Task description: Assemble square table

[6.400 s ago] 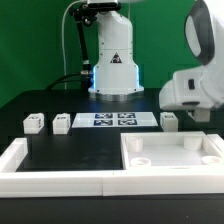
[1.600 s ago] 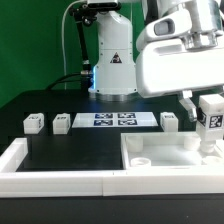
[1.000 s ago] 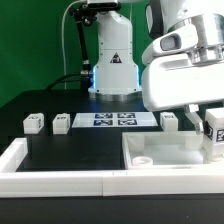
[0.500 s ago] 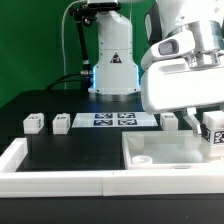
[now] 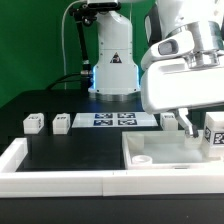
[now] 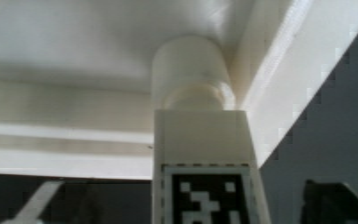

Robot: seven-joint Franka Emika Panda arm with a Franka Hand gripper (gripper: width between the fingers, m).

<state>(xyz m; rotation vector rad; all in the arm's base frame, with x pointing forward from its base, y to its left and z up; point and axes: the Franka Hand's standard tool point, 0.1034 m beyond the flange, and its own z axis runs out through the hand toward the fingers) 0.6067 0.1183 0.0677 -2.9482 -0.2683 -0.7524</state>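
Leg block (image 6: 202, 150), patterned tag (image 6: 204, 200), at square table (image 5: 165, 153)

A leg (image 5: 213, 129) stands on the tabletop (image 5: 168, 152), at the exterior view's right.

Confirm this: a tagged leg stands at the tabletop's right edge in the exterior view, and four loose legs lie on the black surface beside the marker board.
Only the count is wrong: the exterior view shows three loose legs, two on its left of the marker board and one on its right. The tagged leg at the tabletop is as stated.
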